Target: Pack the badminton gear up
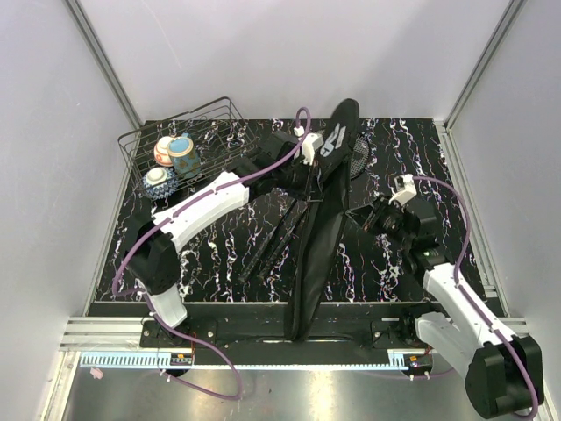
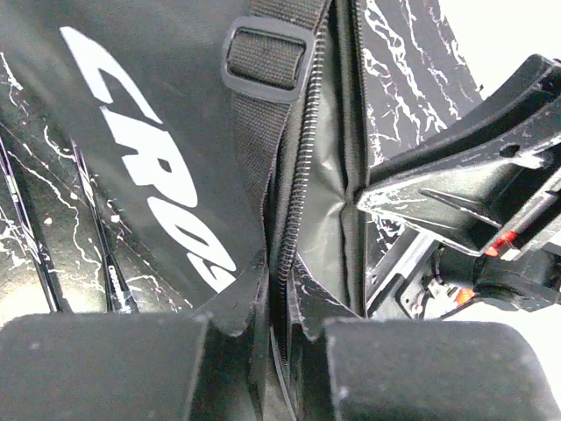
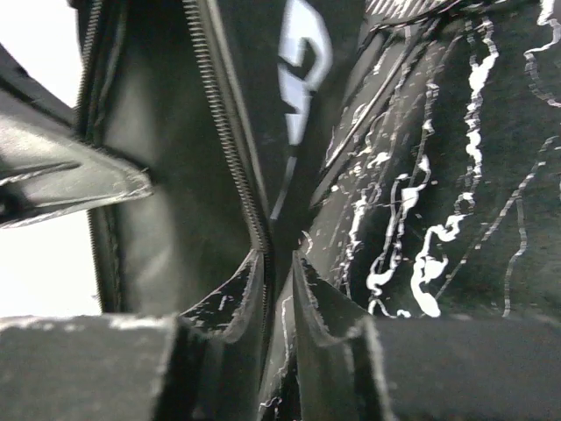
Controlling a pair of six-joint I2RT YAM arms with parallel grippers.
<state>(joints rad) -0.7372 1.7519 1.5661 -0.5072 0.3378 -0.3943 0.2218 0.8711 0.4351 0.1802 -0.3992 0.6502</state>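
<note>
Basket (image 1: 213, 109) with three bowls (image 1: 172, 160) back left; bag (image 1: 319, 241) spans table (image 1: 372, 274) centre.

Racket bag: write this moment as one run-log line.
bag: on edge, zipper open | left pincer: shut on bag edge | right pincer: shut on bag edge | rackets: on table, unpacked

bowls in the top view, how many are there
3, all in the wire basket at the far left: a reddish bowl at the back, a teal bowl beside it, a blue-and-white bowl at the front. Others may hide beneath them.
</note>
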